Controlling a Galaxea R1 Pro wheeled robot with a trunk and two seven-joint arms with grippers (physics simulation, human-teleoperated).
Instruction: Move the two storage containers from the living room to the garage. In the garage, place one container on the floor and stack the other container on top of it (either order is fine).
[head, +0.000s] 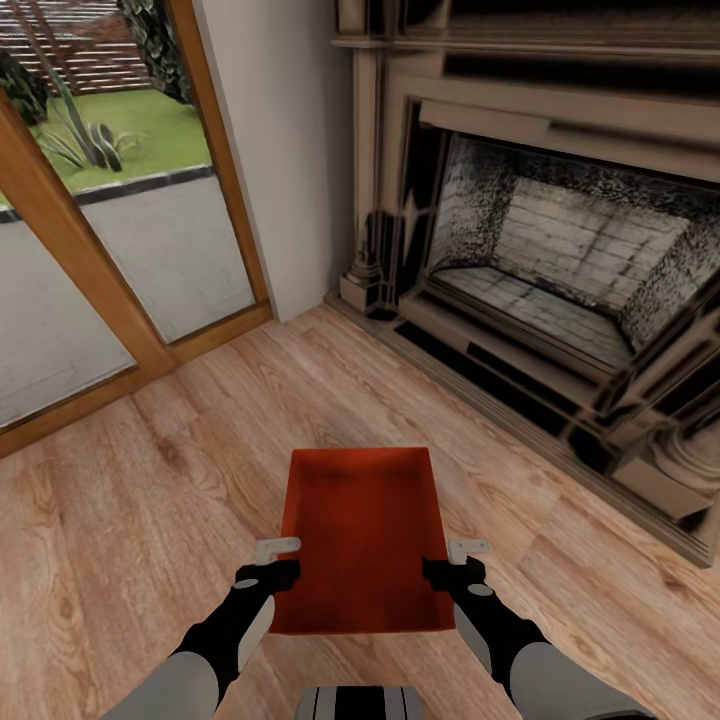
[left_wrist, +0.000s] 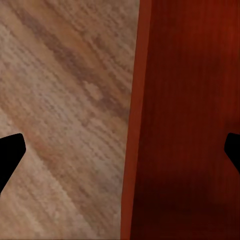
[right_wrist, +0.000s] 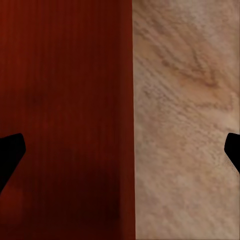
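While the orange-red storage container (head: 365, 540) rests on the wood plank floor (head: 150, 500) before the fireplace (head: 560, 270), its side walls are straddled by spread jaws of the left gripper (head: 272, 562) and right gripper (head: 455, 560); it should be kept level.

fireplace (head: 560, 260) right, glass doors (head: 90, 230) left

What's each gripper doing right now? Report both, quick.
Left gripper: open, fingers straddling the left wall of the orange-red storage container.
Right gripper: open, fingers straddling the container's right wall.
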